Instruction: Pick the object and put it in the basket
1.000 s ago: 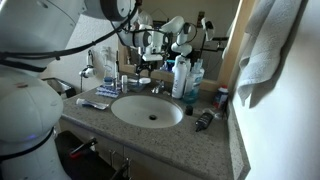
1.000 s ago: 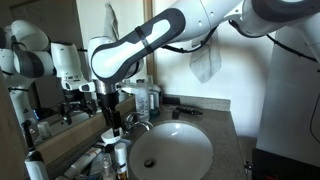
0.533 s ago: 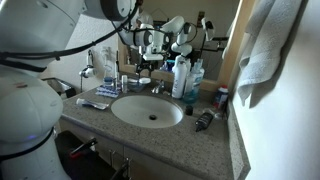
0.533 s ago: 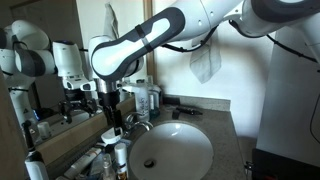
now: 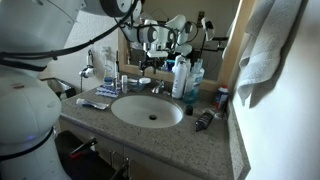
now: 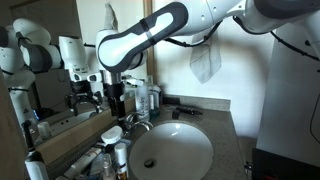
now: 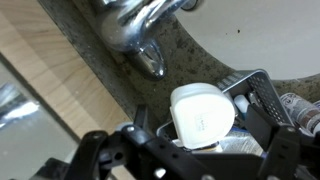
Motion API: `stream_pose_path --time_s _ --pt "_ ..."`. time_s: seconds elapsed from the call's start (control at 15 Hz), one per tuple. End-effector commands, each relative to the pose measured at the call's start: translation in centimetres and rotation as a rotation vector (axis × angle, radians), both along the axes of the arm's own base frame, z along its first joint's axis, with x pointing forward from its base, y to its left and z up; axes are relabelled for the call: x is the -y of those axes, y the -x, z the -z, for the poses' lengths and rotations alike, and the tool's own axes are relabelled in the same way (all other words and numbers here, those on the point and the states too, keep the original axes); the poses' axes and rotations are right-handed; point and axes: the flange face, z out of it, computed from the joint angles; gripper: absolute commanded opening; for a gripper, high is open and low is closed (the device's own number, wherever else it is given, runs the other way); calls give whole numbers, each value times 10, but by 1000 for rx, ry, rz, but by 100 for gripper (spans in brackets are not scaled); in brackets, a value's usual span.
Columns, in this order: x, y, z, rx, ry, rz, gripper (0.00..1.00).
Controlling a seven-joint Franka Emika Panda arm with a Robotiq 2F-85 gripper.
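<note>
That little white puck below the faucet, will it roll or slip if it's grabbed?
The white puck looks smooth and glossy, so it may slip in a light pinch. Squat and flat-topped, it would probably slide rather than roll or tip. It seems rigid, likely light plastic.

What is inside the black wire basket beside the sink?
The white round object lies on top inside the basket. Other items show beside it. Whatever is under it is covered.
</note>
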Motion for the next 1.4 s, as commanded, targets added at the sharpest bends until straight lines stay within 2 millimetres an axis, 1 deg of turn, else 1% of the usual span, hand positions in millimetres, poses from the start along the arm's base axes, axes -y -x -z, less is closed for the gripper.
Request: stream_pose_path --time_s 0.0,0.2,0.33,0.47,0.53,0.8,1.07,1.33 --pt "31 11 -22 20 -13 87 100" --pt "66 23 -34 34 -26 186 100" --pt "89 37 -42 39 -41 266 100" --pt "106 54 -48 42 -62 330 100" --pt "112 64 -52 42 -75 350 100" --pt "115 99 -65 15 -145 373 100" --pt "118 127 -88 47 -178 444 100" --pt "130 150 -107 88 -182 546 100"
